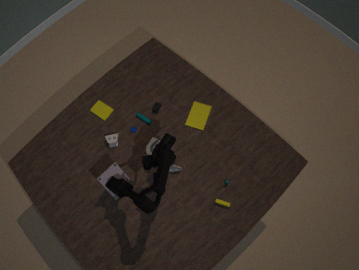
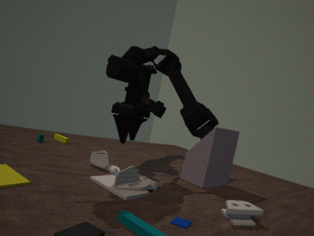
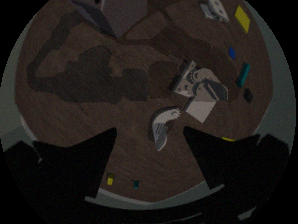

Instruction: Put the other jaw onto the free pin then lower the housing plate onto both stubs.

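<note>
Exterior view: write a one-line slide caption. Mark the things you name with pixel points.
The open tool (image 2: 127, 141) (image 3: 150, 131) hovers above the loose jaw (image 2: 99, 160) (image 3: 163, 127), its mate (image 2: 127, 178) (image 3: 215, 90) on the base plate, housing plate (image 2: 243, 207) (image 3: 218, 10) apart.
</note>
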Controlling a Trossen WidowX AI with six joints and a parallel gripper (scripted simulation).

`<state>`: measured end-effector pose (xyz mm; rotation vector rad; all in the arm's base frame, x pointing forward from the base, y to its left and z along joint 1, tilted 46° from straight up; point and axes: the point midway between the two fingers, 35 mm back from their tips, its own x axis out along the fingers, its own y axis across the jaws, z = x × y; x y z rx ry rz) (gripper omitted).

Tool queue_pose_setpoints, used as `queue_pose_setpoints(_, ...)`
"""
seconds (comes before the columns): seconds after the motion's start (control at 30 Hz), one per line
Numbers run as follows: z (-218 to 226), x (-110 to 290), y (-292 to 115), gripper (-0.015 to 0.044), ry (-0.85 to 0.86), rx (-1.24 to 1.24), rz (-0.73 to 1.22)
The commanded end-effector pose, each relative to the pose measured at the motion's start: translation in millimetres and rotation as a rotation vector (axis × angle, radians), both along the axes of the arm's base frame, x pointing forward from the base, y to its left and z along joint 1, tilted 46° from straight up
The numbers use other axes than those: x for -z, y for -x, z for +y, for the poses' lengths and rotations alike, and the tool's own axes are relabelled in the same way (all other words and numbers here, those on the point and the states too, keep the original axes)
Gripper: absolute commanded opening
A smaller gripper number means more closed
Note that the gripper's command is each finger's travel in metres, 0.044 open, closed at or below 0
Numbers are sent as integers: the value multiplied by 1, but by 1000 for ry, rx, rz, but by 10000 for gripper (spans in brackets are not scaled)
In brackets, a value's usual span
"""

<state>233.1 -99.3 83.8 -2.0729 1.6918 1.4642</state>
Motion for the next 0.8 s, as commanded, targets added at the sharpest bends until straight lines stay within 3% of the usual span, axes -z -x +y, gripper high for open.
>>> queue_pose_setpoints(0.0,0,0,0,440,0,0,0)
queue_pose_setpoints(0.17,0,0,0,440,0,0,0)
queue_pose_setpoints(0.7,0,0,0,20,0,0,0)
queue_pose_setpoints(0.77,0,0,0,0,0,0,0)
